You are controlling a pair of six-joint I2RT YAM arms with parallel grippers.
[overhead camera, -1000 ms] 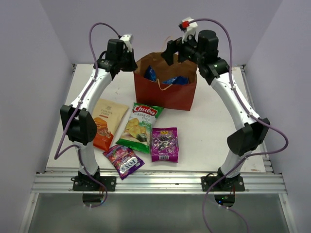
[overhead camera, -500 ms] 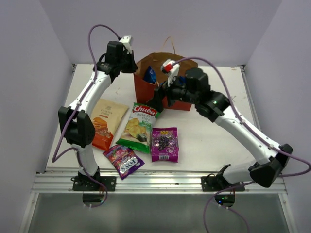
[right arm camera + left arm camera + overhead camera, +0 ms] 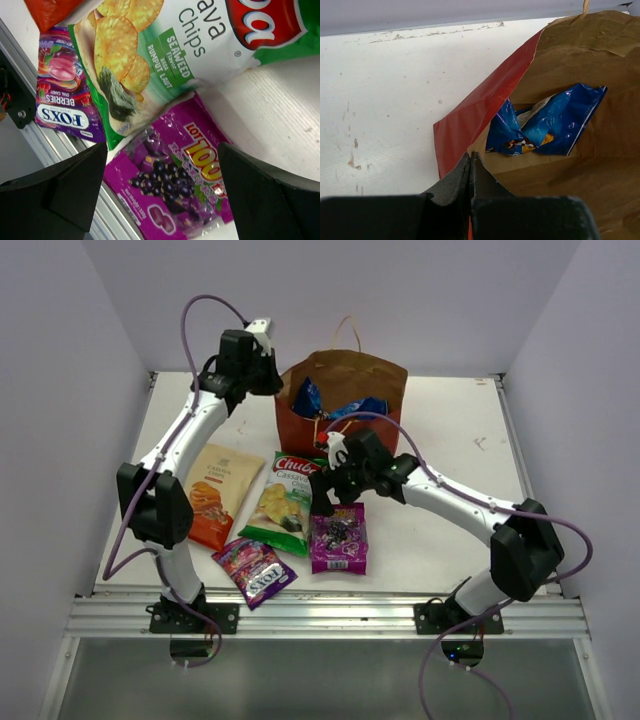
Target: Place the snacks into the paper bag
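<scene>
The reddish-brown paper bag (image 3: 340, 430) stands open at the back, with the blue Doritos packet (image 3: 310, 395) inside; the packet also shows in the left wrist view (image 3: 545, 122). My left gripper (image 3: 272, 372) is shut on the bag's left rim (image 3: 485, 150). My right gripper (image 3: 328, 495) is open and empty, just above the purple Lot 100 candy pack (image 3: 338, 538), which lies between its fingers (image 3: 55, 185). The green-white Chuba packet (image 3: 285, 502), the beige-orange chips (image 3: 213, 495) and the purple Fox's pack (image 3: 255, 572) lie flat on the table.
The white table (image 3: 450, 420) ends in a metal rail (image 3: 330, 615) at the near edge, close in front of the candy packs. Walls close in on the left, the right and the back. The bag's string handle (image 3: 345, 335) stands up at its far side.
My right arm has swung from above the bag's mouth down and forward to hover over the Lot 100 pack. My left gripper has kept its hold on the bag's rim.
</scene>
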